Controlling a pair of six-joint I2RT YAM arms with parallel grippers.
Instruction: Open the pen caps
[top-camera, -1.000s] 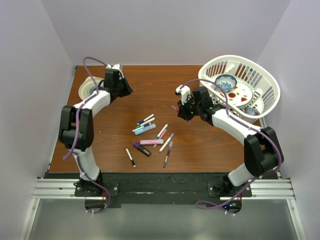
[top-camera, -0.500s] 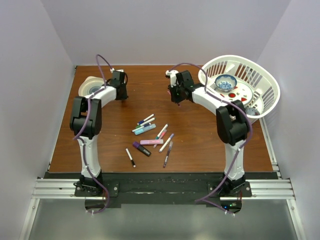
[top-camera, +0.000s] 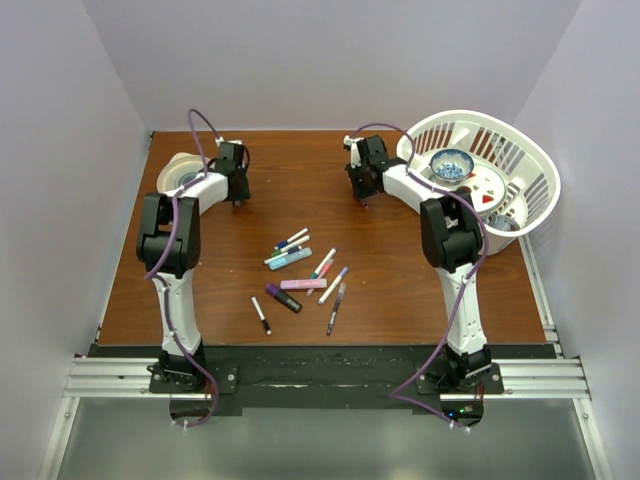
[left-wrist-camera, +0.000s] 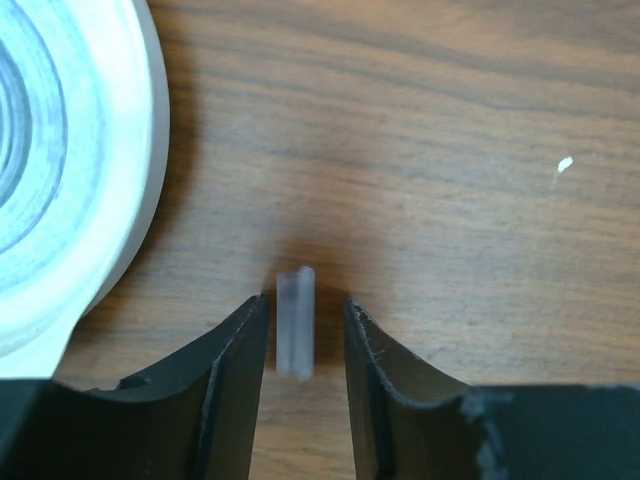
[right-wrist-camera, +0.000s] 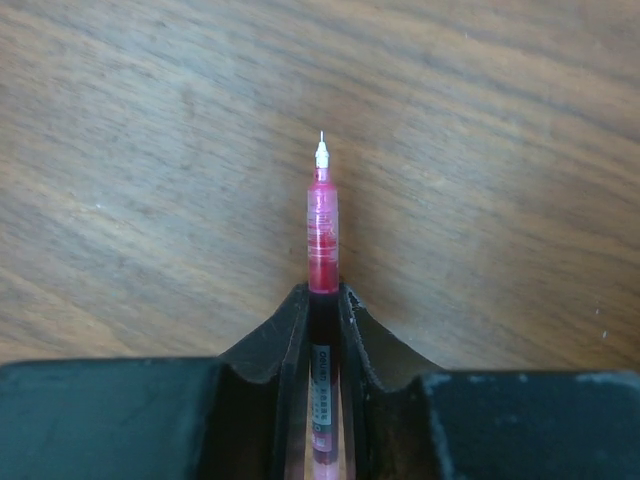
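Note:
My left gripper (left-wrist-camera: 305, 305) is open at the far left of the table (top-camera: 237, 196), next to a plastic bowl. A small pale translucent pen cap (left-wrist-camera: 296, 322) lies between its fingers with a gap on each side. My right gripper (right-wrist-camera: 322, 292) is shut on a red pen (right-wrist-camera: 322, 220) with its cap off and its fine tip bare, pointing down close over the wood. In the top view this gripper (top-camera: 365, 196) is at the far side, left of the basket. Several capped pens (top-camera: 300, 270) lie scattered mid-table.
A white plastic bowl (top-camera: 180, 172) lies at the far left, and fills the left edge of the left wrist view (left-wrist-camera: 60, 170). A white basket (top-camera: 540, 175) with a bowl and plate stands at the far right. The table is brown wood (top-camera: 300, 170).
Both arms moved down toward the table. The left gripper lowered beside the plastic bowl. The right gripper carried the red pen slightly toward the far side.

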